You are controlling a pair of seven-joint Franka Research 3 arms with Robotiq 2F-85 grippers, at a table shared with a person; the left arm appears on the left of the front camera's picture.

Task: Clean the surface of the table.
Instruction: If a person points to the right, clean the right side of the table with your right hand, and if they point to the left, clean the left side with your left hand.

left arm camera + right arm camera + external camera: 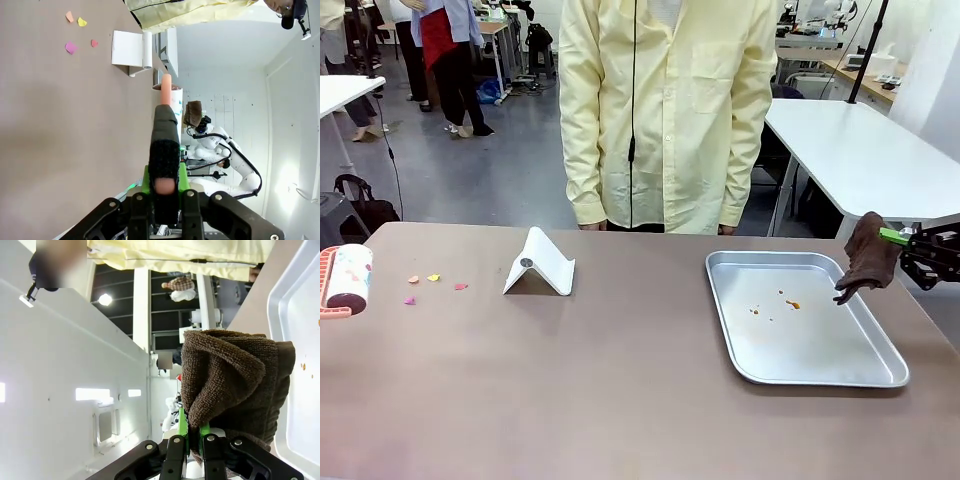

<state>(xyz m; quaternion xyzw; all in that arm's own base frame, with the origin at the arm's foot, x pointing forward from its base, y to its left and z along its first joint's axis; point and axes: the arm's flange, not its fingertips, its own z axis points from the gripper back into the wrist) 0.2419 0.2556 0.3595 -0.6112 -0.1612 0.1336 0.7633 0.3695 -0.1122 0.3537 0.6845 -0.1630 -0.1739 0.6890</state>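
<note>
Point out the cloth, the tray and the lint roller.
cloth (868, 258), front view, middle of the hanging folds
tray (820, 345), front view, bare floor
lint roller (348, 278), front view, its white roll

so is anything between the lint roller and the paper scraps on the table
Nothing visible. The lint roller is just left of the scraps with bare table between; the white stand sits beyond them.

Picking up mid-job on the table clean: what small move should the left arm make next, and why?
Probably move the lint roller, clamped in the left gripper, a little toward the robot's right: the coloured scraps lie on the table just beside it, apart from the roller.
</note>
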